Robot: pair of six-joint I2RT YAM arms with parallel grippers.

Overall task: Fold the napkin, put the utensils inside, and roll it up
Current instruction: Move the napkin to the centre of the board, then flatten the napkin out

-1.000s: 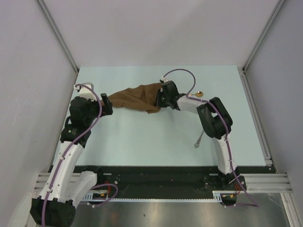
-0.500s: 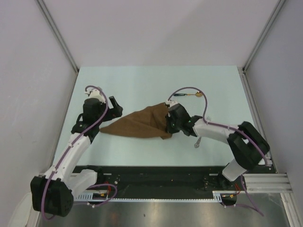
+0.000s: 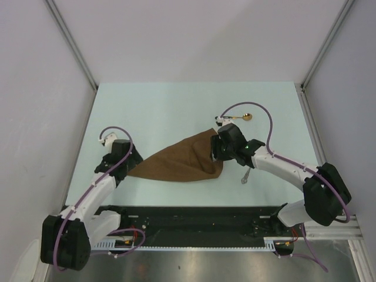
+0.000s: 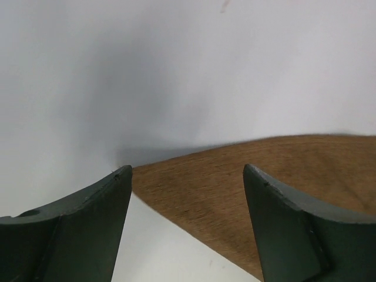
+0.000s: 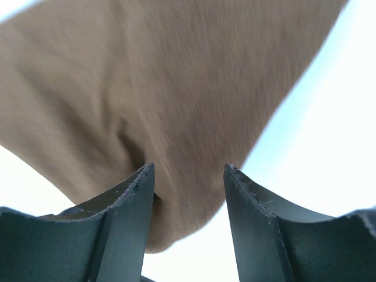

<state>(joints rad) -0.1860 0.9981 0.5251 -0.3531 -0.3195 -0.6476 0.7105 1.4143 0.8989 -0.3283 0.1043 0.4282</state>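
Observation:
The brown napkin (image 3: 182, 161) lies spread as a rough triangle on the table, its point to the left. My left gripper (image 3: 131, 168) is open at that left point; in the left wrist view the napkin's corner (image 4: 305, 158) lies between and beyond the spread jaws of the gripper (image 4: 185, 170). My right gripper (image 3: 216, 155) is open over the napkin's right end; the cloth (image 5: 176, 88) lies between its jaws (image 5: 188, 167), loose. A silver fork (image 3: 247, 175) lies right of the napkin. A thin dark-handled utensil (image 3: 239, 118) lies behind the right arm.
The pale green table (image 3: 176, 106) ends at a black rail (image 3: 194, 214) along the near edge. Metal frame posts and grey walls stand at the left and right sides. The right arm's purple cable (image 3: 267, 126) loops above the utensils.
The right arm brought the napkin from the middle of the table toward the near edge. The cloth now lies wider and flatter, and both grippers' jaws stand open.

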